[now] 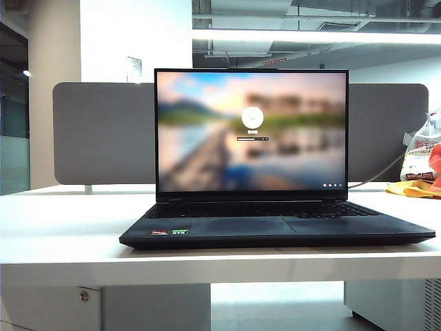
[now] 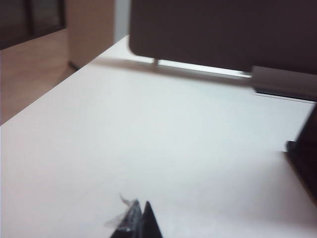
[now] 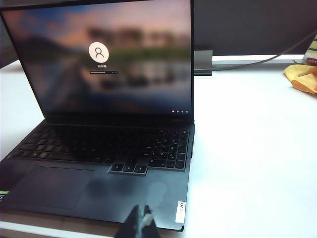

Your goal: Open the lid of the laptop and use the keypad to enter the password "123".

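Location assessed: an open-plan office. I work at a white tabletop (image 1: 62, 234) backed by a grey rounded partition board (image 1: 103, 134), the kind that divides desk rows. Overhead, the exterior view shows an exposed ceiling with ducts and pipes (image 1: 275, 14) and a long strip light (image 1: 310, 34), with a white structural pillar (image 1: 131, 41) behind the board. A laptop (image 1: 275, 231) stands open on the tabletop, its lid (image 3: 99, 59) showing a login screen. A grey cable (image 3: 262, 58) runs along the tabletop edge. A plastic bag (image 1: 422, 148) and a yellow cloth (image 1: 413, 187) lie at the far right.
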Robot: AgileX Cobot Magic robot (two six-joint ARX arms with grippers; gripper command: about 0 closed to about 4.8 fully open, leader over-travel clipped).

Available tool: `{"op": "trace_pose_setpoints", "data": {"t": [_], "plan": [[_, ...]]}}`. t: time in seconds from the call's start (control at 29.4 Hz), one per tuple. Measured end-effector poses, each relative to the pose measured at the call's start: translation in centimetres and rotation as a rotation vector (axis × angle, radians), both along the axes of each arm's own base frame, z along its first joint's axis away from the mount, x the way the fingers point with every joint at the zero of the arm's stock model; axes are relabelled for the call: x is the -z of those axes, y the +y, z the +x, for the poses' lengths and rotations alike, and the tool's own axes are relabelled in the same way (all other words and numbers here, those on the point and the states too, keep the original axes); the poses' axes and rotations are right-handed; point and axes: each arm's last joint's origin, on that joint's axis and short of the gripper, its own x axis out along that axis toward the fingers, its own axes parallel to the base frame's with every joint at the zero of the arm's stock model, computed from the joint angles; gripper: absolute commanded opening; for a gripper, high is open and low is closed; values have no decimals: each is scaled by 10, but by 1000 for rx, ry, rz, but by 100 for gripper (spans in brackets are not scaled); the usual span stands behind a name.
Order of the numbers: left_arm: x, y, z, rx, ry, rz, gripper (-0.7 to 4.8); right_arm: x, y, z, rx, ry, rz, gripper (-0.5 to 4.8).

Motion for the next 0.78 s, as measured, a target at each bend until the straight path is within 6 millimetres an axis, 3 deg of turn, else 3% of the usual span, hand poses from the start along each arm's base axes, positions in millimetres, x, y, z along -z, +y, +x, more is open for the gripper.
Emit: {"op": "trace_pose_setpoints", "data": {"t": [0.78], "plan": [[3, -1, 0, 44, 28, 19, -6, 0, 0, 0, 0, 0, 0, -8]]}}
